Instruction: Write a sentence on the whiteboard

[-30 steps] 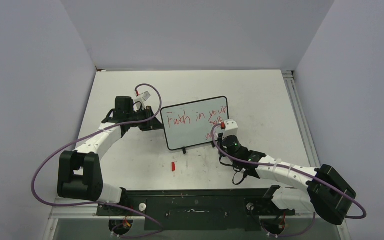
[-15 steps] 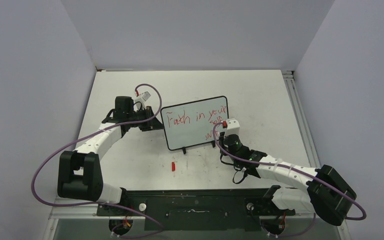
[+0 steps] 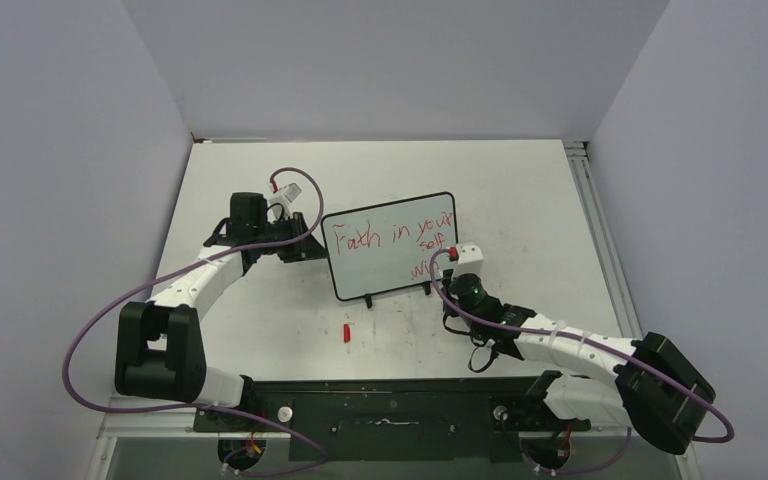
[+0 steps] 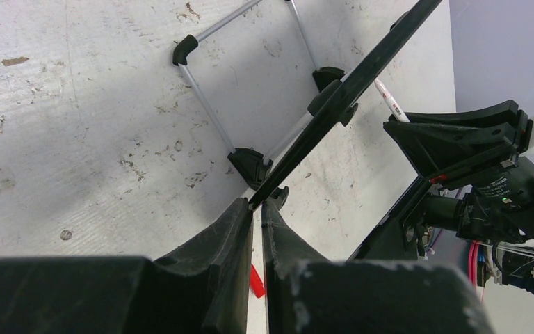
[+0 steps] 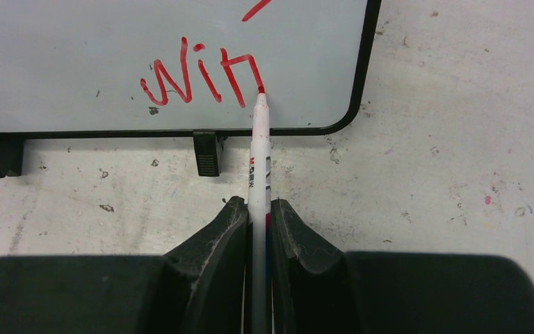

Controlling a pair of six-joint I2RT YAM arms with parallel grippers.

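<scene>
The whiteboard (image 3: 385,262) stands tilted on its two black feet at mid-table. It carries the sentence (image 3: 390,234) in red, reading about "Faith in your self", with "win" (image 5: 201,78) on the lowest line. My left gripper (image 3: 317,246) is shut on the board's left edge; in the left wrist view (image 4: 258,205) the frame (image 4: 348,90) runs edge-on from between the fingers. My right gripper (image 3: 447,268) is shut on a white marker (image 5: 259,160), whose red tip touches the board at the end of "win". The right gripper (image 5: 258,209) is low, in front of the board's lower right corner.
A red marker cap (image 3: 346,332) lies on the scuffed white tabletop (image 3: 520,200) in front of the board, and shows between my left fingers (image 4: 256,282). The board's wire stand (image 4: 208,104) rests behind it. Walls close the left, back and right sides.
My right gripper has moved slightly right and down along the board's lower right corner, and the bottom red word has grown by a stroke. The left arm and the board have not moved.
</scene>
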